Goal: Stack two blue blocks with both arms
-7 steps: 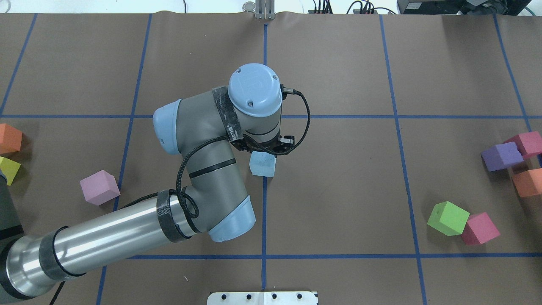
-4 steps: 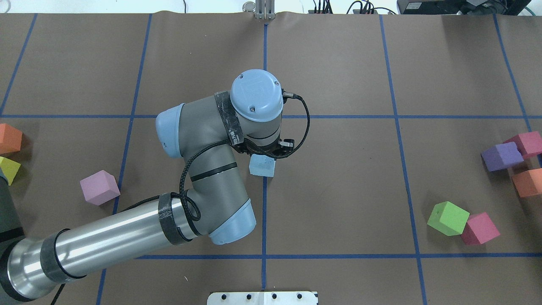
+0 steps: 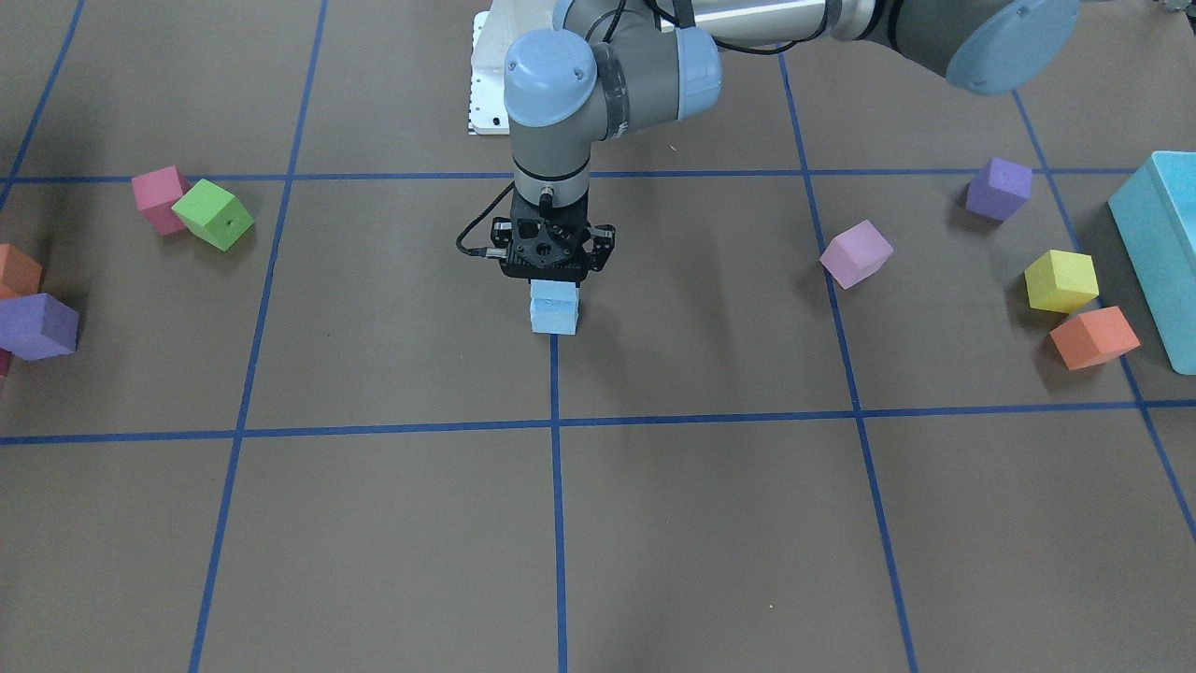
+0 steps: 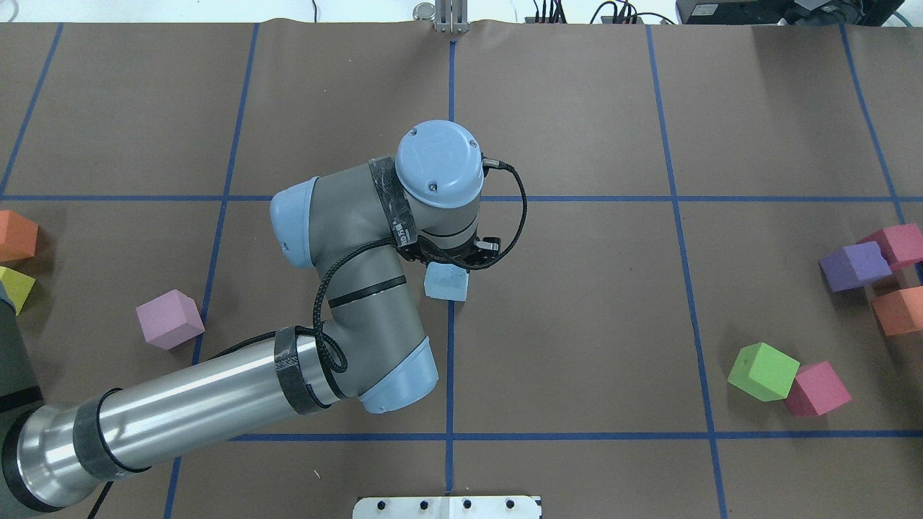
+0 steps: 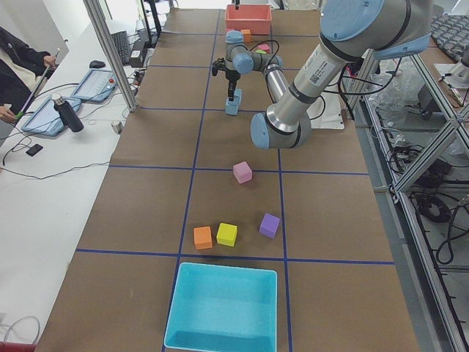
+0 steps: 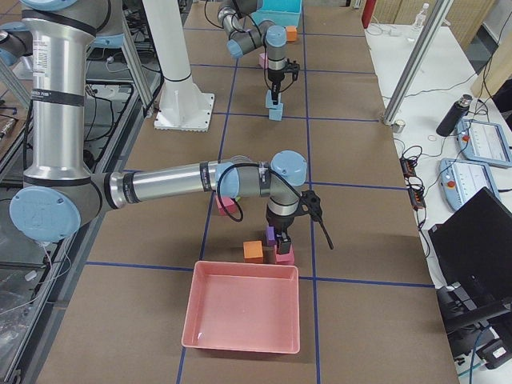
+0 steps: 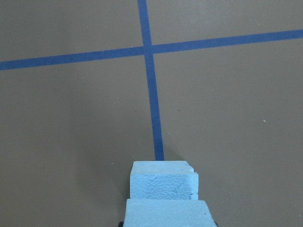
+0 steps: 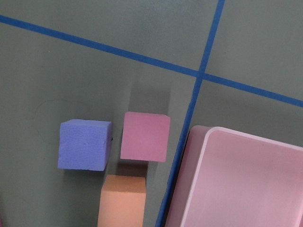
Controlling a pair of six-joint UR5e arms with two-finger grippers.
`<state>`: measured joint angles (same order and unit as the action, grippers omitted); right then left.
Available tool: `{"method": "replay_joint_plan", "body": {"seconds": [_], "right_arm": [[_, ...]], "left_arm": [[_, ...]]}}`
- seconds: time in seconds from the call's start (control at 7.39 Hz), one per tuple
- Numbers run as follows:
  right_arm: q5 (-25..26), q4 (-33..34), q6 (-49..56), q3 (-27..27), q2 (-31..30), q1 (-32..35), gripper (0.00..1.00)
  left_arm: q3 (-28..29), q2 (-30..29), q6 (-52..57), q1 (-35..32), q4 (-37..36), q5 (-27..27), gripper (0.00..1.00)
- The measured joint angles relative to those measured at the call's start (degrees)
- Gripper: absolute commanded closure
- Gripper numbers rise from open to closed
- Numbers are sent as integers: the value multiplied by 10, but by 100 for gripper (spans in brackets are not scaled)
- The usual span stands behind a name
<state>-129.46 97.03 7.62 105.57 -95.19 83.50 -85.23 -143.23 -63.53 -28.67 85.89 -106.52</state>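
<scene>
Sky-blue foam cubes stacked at table centre: upper blue block [image 7: 166,215] clasped by left gripper [image 3: 553,290], atop lower blue block [image 7: 163,179]. Right gripper [image 6: 277,238]: open and empty. Teal box [image 3: 1163,234] at stack's 3 o'clock (front-facing view); pink tray [image 6: 244,266] at right gripper's 6 o'clock.

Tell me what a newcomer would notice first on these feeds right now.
First, the left arm stretched to the middle of the table, its end effector holding the upper blue block directly over the lower blue block. Next, the right arm bent low over a purple block, a pink block and an orange block beside the pink tray.
</scene>
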Motion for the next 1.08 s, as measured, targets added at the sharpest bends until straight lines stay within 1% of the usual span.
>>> {"method": "replay_joint_plan", "body": {"seconds": [0.14,0.41,0.54,0.68,1.08], "right_arm": [[0,0,0,0,0,0,0],[0,0,0,-1,0,0,0],[0,0,0,-1,0,0,0],[0,0,0,-1,0,0,0],[-1,0,-1,-1,0,0,0]], "left_arm": [[3,-1,-1,0,4,0,83],[12,-1,-2,0,19,0,67],[15,-1,-3,-1,24,0,43],[16,-1,-3,-1,26,0,2],[13,-1,-3,-2,25,0,2]]}}
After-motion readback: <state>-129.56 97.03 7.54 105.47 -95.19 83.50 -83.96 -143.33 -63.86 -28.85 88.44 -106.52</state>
